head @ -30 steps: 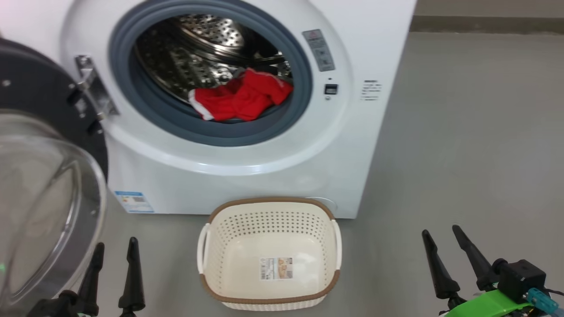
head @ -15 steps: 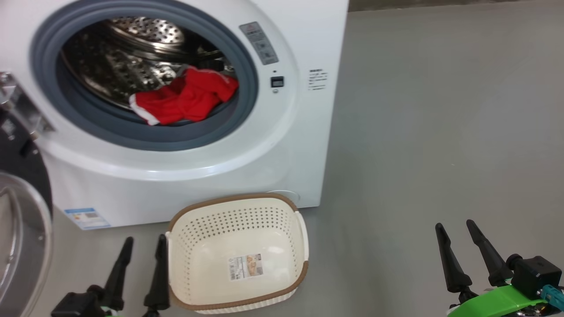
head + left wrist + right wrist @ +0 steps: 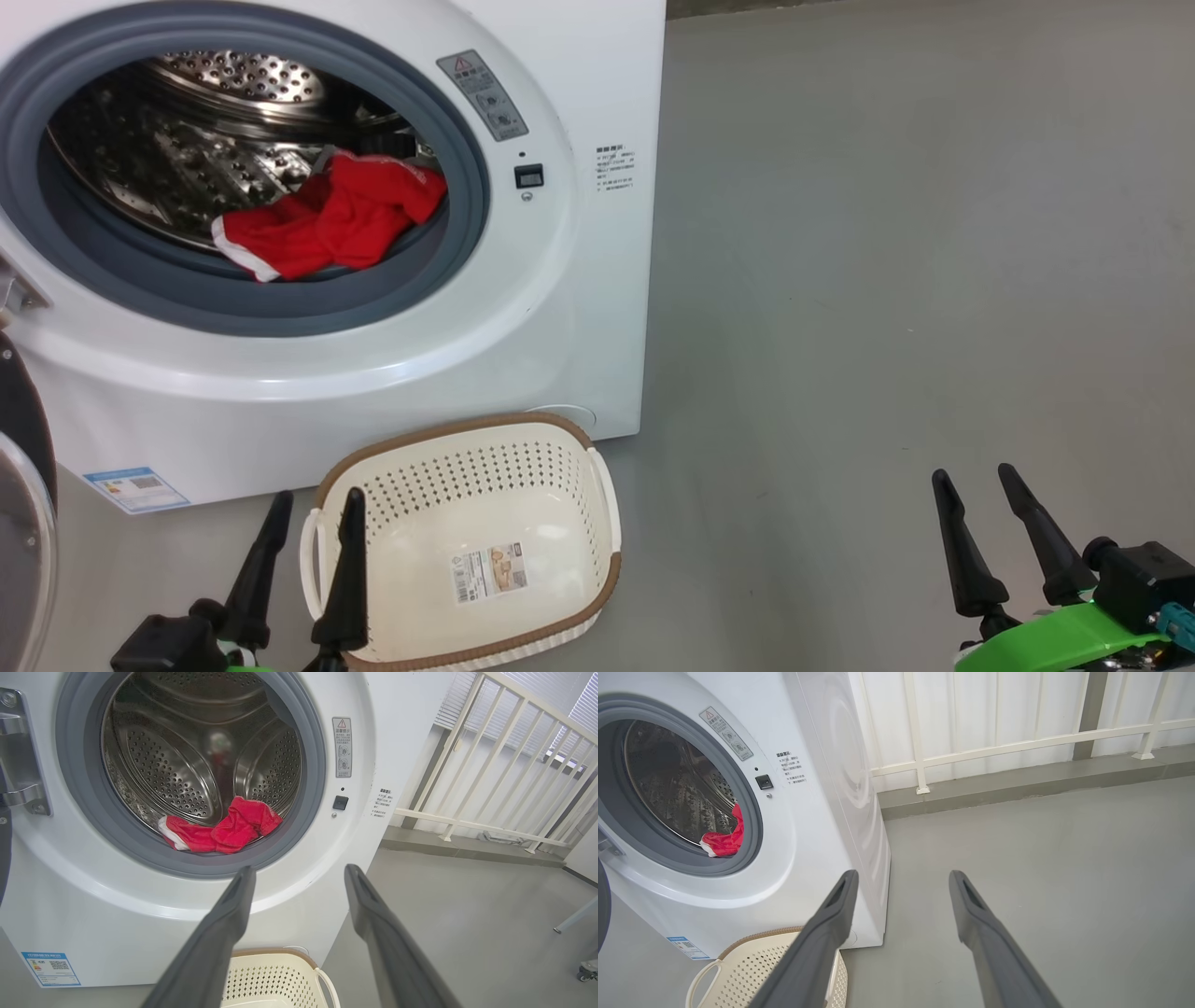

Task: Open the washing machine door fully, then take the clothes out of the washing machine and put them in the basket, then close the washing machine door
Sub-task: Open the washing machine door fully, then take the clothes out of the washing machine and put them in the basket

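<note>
The red clothes (image 3: 327, 219) lie low in the washing machine (image 3: 579, 308), at the upper left of the frame, stretched left to right. The left claw (image 3: 318, 499), wide open and empty, sits below them and is nearer. The right claw (image 3: 973, 474), open too, sits far off at the lower right.

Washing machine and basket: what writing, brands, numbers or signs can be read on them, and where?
Nothing reads clearly as words or numbers.
Grey sticker beside the drum opening of the washing machine: red warning triangle, print too small.
Black print block right of it: blurred.
Blue label, lower front corner: QR code, text unreadable.
Paper label in the basket: barcode, unreadable.
</note>
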{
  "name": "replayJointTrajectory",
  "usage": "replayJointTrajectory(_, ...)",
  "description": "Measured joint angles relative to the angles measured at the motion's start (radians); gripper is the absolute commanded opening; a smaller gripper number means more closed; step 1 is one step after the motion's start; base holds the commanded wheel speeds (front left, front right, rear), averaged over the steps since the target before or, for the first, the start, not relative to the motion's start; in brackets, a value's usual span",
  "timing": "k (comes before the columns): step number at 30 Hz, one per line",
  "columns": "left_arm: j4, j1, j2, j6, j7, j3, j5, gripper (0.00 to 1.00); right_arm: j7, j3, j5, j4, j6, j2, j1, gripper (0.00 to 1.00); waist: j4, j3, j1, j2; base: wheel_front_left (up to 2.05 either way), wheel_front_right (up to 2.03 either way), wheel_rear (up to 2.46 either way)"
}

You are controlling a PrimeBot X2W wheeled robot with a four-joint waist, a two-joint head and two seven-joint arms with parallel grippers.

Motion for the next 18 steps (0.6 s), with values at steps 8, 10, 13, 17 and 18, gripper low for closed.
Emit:
replayJointTrajectory(8,0.000,0.000,0.000,0.000,0.000,0.014,0.014,1.00,0.000,-0.014,0.000,-0.004,0.000,0.004,0.000,1.00,0.008,0.004,0.0000,0.0000,0.00,0.00,0.00)
replayJointTrajectory(10,0.000,0.000,0.000,0.000,0.000,0.015,0.014,1.00,0.000,-0.014,0.000,-0.004,0.000,0.004,0.000,1.00,0.011,0.004,0.0000,0.0000,0.00,0.00,0.00)
replayJointTrajectory(13,0.000,0.000,0.000,0.000,0.000,0.023,0.014,1.00,0.000,-0.014,0.000,-0.005,0.000,0.004,0.000,1.00,0.015,0.003,0.0000,0.0000,0.00,0.00,0.00)
replayJointTrajectory(17,0.000,0.000,0.000,0.000,0.000,0.031,0.011,1.00,0.000,-0.014,0.000,-0.006,0.000,0.004,0.000,1.00,0.016,0.005,0.0000,0.0000,0.06,-0.06,0.00)
replayJointTrajectory(18,0.000,0.000,0.000,0.000,0.000,0.031,0.011,1.00,0.000,-0.014,0.000,-0.006,0.000,0.004,0.000,1.00,0.017,0.005,0.0000,0.0000,0.32,-0.32,0.00)
